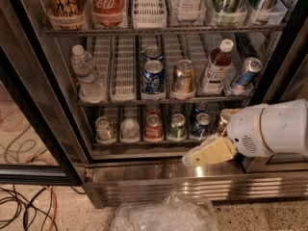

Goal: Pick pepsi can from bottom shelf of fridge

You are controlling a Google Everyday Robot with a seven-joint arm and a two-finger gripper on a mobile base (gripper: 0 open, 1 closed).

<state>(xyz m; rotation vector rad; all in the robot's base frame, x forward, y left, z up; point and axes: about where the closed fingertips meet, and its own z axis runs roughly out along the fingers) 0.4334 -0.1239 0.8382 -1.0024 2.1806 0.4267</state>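
White rounded arm, cream end effector at lower right.

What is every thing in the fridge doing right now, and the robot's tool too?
fridge: door open.
pepsi can: upright on the bottom shelf, untouched.
red cola can: upright, same shelf.
blue can: upright, on the shelf above.
tool: in front of the fridge's base, below the pepsi can.

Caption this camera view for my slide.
Gripper poised near the pepsi can on the fridge's bottom shelf.
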